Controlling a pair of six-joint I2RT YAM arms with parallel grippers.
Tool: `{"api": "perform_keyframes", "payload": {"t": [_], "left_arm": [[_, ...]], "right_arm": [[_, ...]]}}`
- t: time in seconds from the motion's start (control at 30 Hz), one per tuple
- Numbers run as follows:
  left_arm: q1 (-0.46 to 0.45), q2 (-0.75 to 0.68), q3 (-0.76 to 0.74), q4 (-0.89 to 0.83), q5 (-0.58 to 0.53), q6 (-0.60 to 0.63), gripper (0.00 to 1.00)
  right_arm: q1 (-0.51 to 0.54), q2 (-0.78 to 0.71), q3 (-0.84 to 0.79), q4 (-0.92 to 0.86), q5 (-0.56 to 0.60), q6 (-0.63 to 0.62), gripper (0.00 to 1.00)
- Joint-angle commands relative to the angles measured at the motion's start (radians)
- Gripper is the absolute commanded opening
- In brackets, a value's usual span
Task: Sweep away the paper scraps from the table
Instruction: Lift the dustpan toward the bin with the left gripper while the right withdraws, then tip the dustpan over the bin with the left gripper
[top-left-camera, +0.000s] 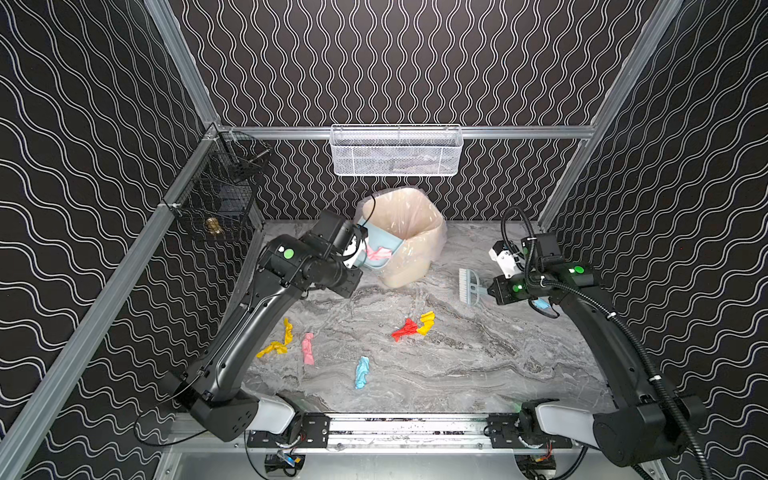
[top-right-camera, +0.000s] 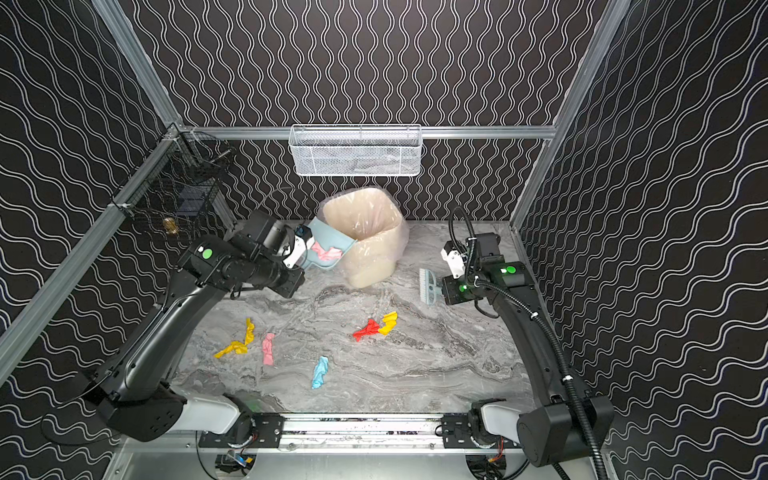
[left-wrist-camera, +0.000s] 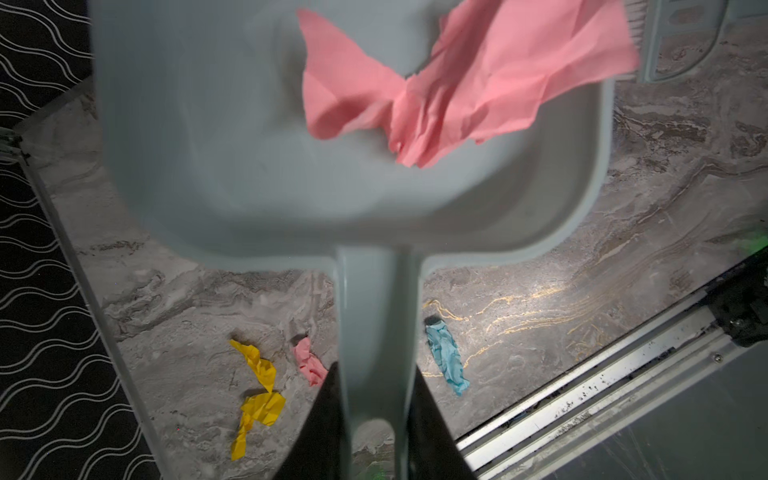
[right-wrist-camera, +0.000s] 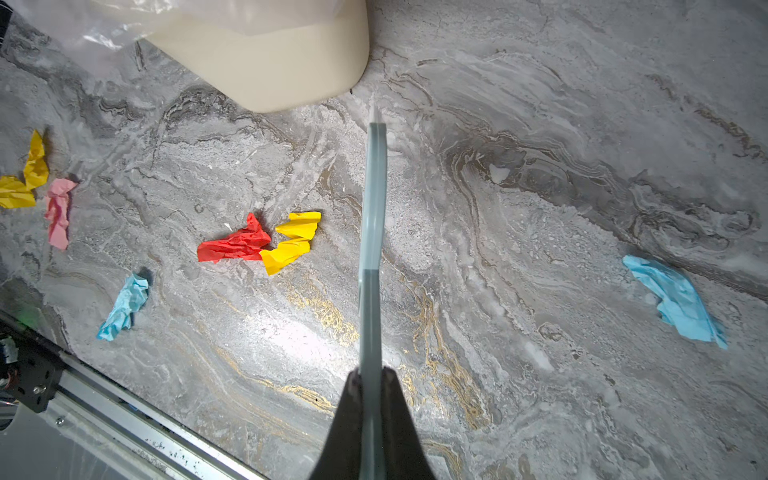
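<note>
The marble table bears scattered paper scraps and a lined bin.

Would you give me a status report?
Left gripper grips dustpan, pink scrap inside, at bin. Right gripper grips brush. More scraps on table. Nothing blocking.

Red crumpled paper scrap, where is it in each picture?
In a top view: the red crumpled paper scrap lies near the middle of the grey marble-patterned table.
In a top view: there too.
Left wrist view: not in it.
Right wrist view: it lies with the crumpled yellow paper scrap between it and the pale blue plastic brush.
Shared landmark: that yellow scrap, touching it in all three.
</note>
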Motion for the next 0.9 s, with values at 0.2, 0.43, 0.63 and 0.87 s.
{"api": "perform_keyframes", "payload": {"t": [0.2, 0.43, 0.63, 0.87], "left_arm": [[0.104, 0.158, 0.209, -0.014, -0.087, 0.144, 0.0], [0.112, 0.312, 0.385, -0.024, -0.145, 0.195, 0.0], [0.074, 0.41, 0.451, -0.031, -0.292, 0.247, 0.0], [-0.045, 0.495, 0.46, 0.001, -0.6, 0.326, 0.0]], "right_arm": [[0.0, -0.021, -0.01, 0.033, -0.058, -0.021, 0.0], [0.001, -0.052, -0.037, 0.045, -0.073, -0.018, 0.0], [0.0, -0.072, -0.062, 0.057, -0.082, -0.016, 0.0], [0.001, -0.066, -0.066, 0.066, -0.098, -0.017, 0.0]]}}
